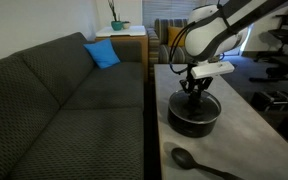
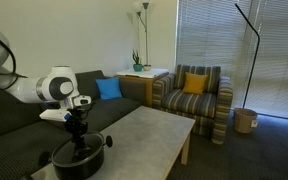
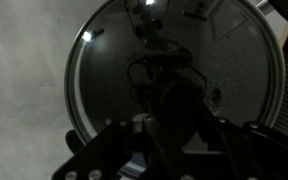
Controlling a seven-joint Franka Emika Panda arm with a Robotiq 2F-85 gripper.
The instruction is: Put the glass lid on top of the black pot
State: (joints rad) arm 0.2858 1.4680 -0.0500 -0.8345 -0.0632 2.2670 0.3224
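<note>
The fingers (image 3: 174,112) clench the glass lid (image 3: 102,70) at its centre; it lies over the black pot (image 1: 194,120) on the grey tabletop (image 1: 246,140).

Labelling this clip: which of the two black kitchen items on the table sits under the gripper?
The wide round black pot, directly below the gripper shut on the glass lid; the black long-handled spoon lies apart.

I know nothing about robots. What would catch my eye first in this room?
A white arm bends over the black pot on the table, its gripper clamped on the glass lid by the knob. Next come the blue cushion on the grey sofa and the striped armchair.
</note>
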